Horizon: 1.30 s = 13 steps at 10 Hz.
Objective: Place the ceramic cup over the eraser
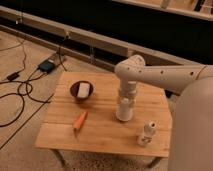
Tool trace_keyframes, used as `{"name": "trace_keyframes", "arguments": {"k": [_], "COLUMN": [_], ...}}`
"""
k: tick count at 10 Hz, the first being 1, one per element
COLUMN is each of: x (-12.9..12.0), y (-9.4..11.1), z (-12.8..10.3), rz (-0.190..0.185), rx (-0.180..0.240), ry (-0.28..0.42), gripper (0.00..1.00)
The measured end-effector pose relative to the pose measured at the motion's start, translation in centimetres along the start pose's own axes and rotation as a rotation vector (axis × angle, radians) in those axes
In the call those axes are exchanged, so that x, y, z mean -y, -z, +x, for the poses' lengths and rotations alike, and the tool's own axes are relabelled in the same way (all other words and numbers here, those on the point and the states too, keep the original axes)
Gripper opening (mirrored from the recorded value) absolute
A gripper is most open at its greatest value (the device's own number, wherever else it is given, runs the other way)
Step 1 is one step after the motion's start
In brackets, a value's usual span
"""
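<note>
A lab or test space is suggested rather than a home. A small wooden surface is set alone on a speckled floor, across which black cables are trailed to a small dark box. A long low rail is run along a dark background. The gripper is held over the surface on a white arm.
</note>
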<state>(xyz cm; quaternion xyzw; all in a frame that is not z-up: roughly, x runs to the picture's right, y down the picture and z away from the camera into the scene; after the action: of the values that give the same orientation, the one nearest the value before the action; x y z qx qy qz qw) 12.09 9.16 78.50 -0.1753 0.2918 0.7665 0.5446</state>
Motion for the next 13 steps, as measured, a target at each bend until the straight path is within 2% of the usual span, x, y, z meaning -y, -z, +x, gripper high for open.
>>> {"name": "trace_keyframes", "arguments": {"k": [4, 5, 13], "x": [0.54, 0.64, 0.56], "y": [-0.67, -0.75, -0.86], "z": [0.34, 0.37, 0.21], "rz": [0.011, 0.013, -0.009], "rx": [-0.011, -0.011, 0.004], "ry": [-0.018, -0.022, -0.041], "gripper": [0.77, 0.80, 0.80]}}
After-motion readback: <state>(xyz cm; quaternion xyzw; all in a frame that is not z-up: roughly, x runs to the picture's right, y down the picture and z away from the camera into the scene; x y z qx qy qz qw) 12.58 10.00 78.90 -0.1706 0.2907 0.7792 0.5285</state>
